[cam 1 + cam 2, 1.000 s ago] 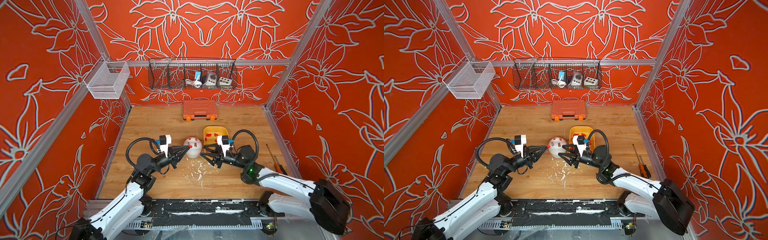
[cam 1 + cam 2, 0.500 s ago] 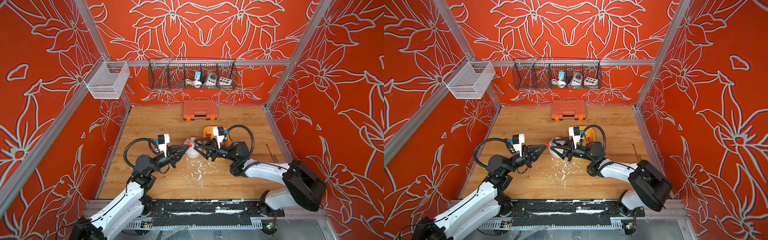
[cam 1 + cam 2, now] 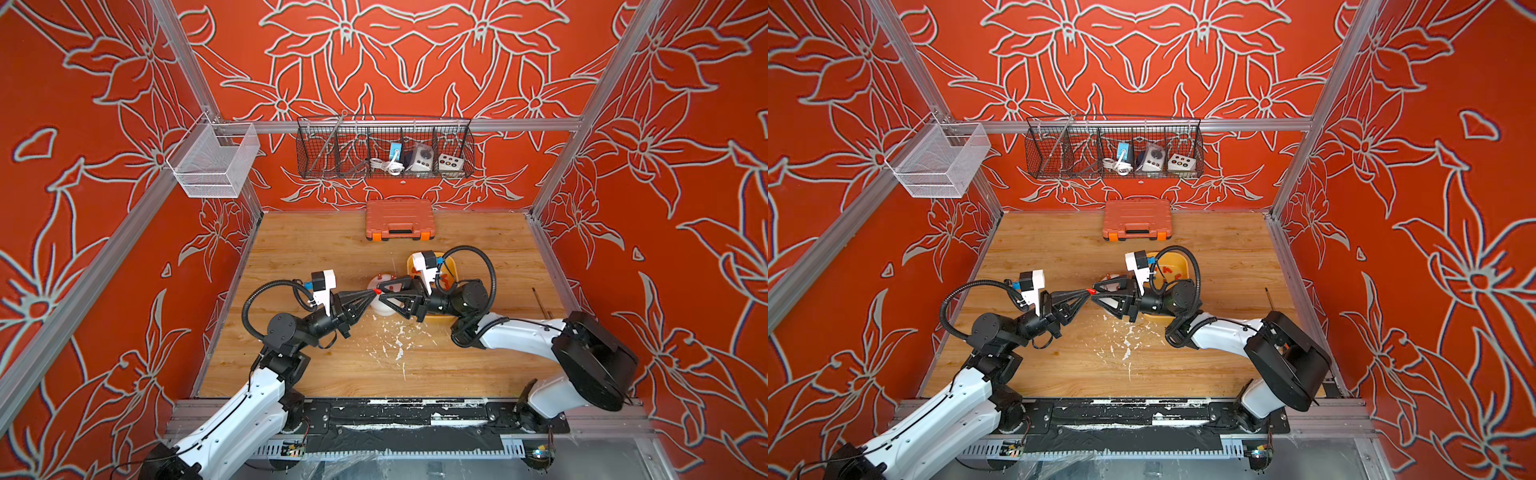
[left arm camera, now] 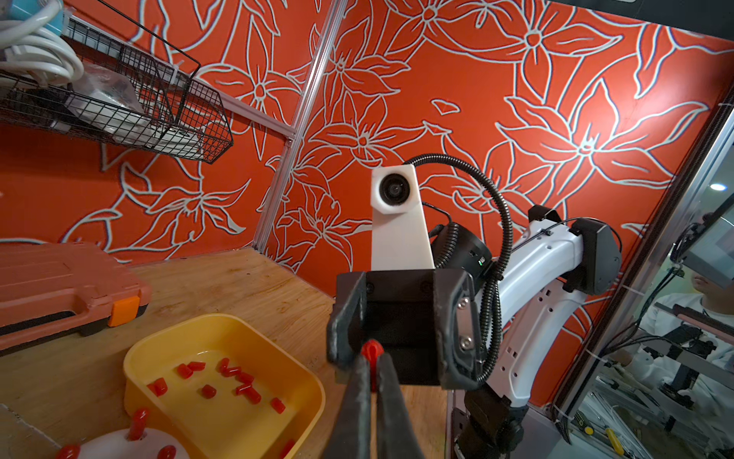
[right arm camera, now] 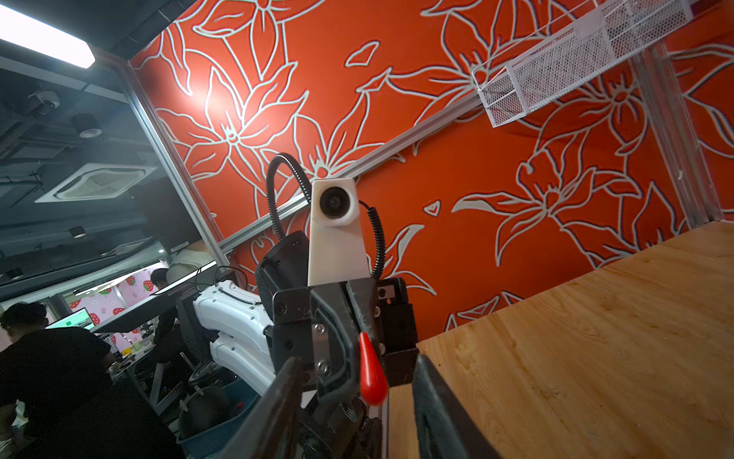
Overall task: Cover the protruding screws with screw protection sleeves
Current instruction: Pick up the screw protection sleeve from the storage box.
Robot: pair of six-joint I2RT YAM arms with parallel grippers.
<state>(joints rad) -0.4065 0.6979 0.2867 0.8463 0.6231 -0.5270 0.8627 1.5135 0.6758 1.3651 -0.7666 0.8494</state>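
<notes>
My left gripper (image 3: 375, 291) is shut on a red screw protection sleeve (image 4: 371, 349), held in the air over the white dome (image 3: 384, 308). My right gripper (image 3: 383, 292) faces it tip to tip. It is open, with one finger (image 5: 278, 405) on each side of the sleeve (image 5: 371, 373) and a gap to both. In the left wrist view three red sleeves (image 4: 139, 423) stand on the dome (image 4: 119, 447); no bare protruding screw shows. The yellow tray (image 4: 222, 328) beside the dome holds several loose sleeves (image 4: 246, 391).
A shut orange tool case (image 3: 400, 219) lies at the back of the wooden table. A screwdriver (image 3: 542, 303) lies by the right wall. White chips (image 3: 395, 338) litter the table in front of the dome. A black wire basket (image 3: 384, 149) and a white mesh basket (image 3: 212, 162) hang on the walls.
The right gripper has risen a little from its place in the air beside the dome and swung left to meet the left gripper's tip, its jaws narrowing a little. The left gripper has barely moved.
</notes>
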